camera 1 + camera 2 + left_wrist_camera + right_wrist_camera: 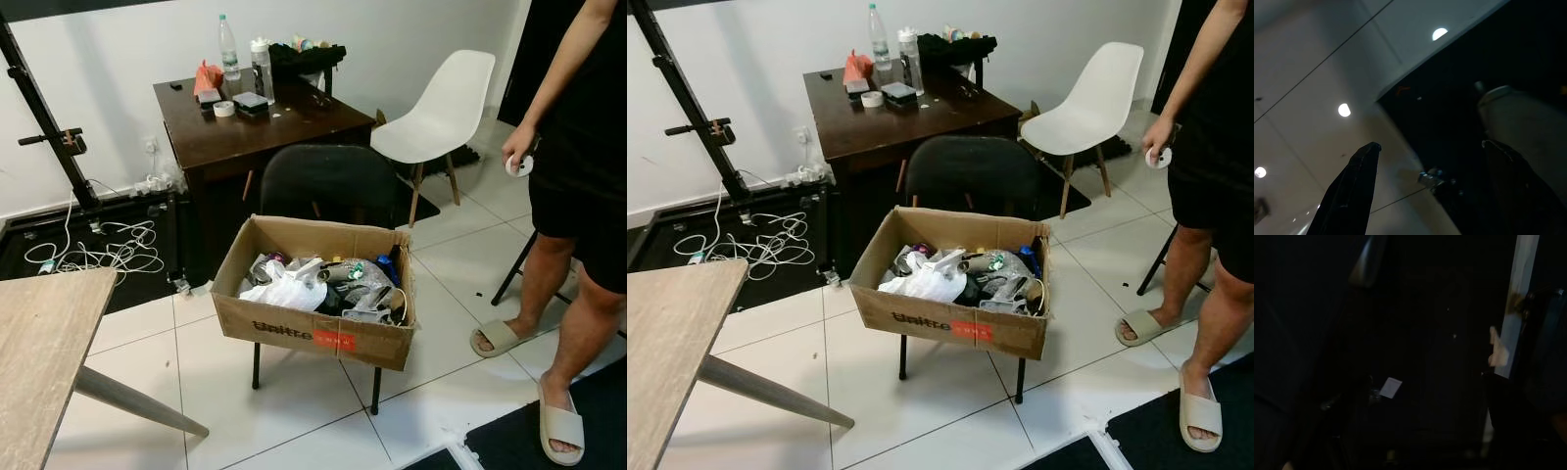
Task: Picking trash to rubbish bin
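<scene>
A cardboard box (313, 333) with a red label sits on the seat of a black chair (328, 181) in the middle of the head views. It holds mixed trash: a white plastic bag (284, 290), crumpled wrappers and a blue item (388, 266). My left gripper (1431, 145) hangs open over white floor tiles and a dark mat, with nothing between its fingers. The right wrist view is very dark; my right gripper (1426, 377) looks open over a dark floor with a small white scrap (1390, 387).
A person (578, 196) in sandals stands at the right, holding a white roll (517, 166). Behind the box stand a dark desk (260, 122) with bottles and a white chair (441, 113). A light wooden table (39, 343) juts in at the near left. Cables (108, 250) lie by the wall.
</scene>
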`<state>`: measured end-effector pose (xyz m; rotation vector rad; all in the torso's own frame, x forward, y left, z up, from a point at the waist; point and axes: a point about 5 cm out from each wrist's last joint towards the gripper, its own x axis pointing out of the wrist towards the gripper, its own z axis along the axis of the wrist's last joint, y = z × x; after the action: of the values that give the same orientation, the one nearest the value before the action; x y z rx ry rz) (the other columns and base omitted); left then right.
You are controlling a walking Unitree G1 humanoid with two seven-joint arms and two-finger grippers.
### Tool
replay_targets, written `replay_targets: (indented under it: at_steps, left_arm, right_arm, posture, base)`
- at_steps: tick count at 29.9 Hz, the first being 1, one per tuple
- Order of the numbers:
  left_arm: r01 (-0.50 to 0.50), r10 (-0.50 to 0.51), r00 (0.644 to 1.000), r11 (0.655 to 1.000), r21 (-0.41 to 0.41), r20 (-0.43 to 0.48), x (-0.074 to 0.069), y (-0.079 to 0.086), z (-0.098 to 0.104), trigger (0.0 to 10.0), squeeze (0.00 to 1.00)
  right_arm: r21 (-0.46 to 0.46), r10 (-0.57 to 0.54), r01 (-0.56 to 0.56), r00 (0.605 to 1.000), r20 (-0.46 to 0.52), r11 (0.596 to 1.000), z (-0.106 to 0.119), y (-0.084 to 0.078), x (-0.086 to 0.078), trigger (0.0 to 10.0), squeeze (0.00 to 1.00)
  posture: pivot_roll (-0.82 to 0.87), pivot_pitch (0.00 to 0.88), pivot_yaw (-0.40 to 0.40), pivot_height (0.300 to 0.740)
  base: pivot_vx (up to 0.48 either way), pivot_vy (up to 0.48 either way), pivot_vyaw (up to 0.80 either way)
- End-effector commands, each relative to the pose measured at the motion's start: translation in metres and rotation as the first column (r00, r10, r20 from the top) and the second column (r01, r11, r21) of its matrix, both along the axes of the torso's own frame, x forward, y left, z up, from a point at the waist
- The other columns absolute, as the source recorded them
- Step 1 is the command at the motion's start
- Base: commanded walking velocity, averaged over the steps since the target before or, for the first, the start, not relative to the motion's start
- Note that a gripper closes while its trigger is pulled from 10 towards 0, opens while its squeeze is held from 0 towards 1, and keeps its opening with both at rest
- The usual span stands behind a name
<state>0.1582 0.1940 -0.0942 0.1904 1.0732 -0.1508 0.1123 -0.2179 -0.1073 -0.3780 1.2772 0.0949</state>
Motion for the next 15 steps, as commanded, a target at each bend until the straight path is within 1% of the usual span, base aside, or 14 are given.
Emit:
replay_targets:
  at_steps: [1, 3, 5, 8, 11, 15]
  left_arm:
    - [0.016, -0.016, 1.000, 1.000, -0.005, -0.021, -0.007, -0.004, -0.003, 10.0, 0.00]
    - [0.003, -0.003, 1.000, 1.000, -0.019, -0.022, -0.007, -0.007, -0.003, 10.0, 0.00]
    - [-0.007, 0.006, 1.000, 1.000, -0.028, -0.026, -0.007, -0.007, -0.004, 10.0, 0.00]
    - [0.006, -0.007, 1.000, 1.000, -0.030, -0.026, -0.005, -0.006, -0.003, 10.0, 0.00]
    - [0.012, -0.013, 1.000, 0.999, -0.035, -0.026, -0.005, -0.006, -0.003, 10.0, 0.00]
    - [-0.004, 0.002, 1.000, 0.998, -0.059, -0.023, -0.004, -0.007, -0.002, 10.0, 0.00]
  right_arm:
    - [0.088, 0.077, -0.074, 0.997, -0.024, 0.993, -0.004, 0.027, 0.000, 10.0, 0.00]
    - [0.091, 0.120, -0.117, 0.992, -0.026, 0.989, -0.004, 0.030, 0.003, 10.0, 0.00]
    - [0.086, 0.136, -0.133, 0.990, -0.024, 0.987, -0.003, 0.032, 0.006, 10.0, 0.00]
    - [0.087, 0.122, -0.119, 0.992, -0.022, 0.989, -0.002, 0.033, 0.010, 10.0, 0.00]
    - [0.080, 0.124, -0.122, 0.992, -0.026, 0.989, -0.002, 0.033, 0.011, 10.0, 0.00]
    - [0.050, 0.116, -0.115, 0.993, -0.020, 0.992, -0.001, 0.030, 0.012, 10.0, 0.00]
  posture:
    - [-0.15, 0.074, 0.116, 0.740]
    - [-0.16, 0.075, 0.117, 0.740]
    - [-0.16, 0.074, 0.116, 0.740]
    - [-0.15, 0.071, 0.113, 0.740]
    - [-0.15, 0.071, 0.113, 0.740]
    - [-0.15, 0.067, 0.111, 0.740]
  base:
    - [0.000, 0.000, 0.00]
    - [0.000, 0.000, 0.00]
    - [0.000, 0.000, 0.00]
    - [0.000, 0.000, 0.00]
    - [0.000, 0.000, 0.00]
    - [0.000, 0.000, 0.00]
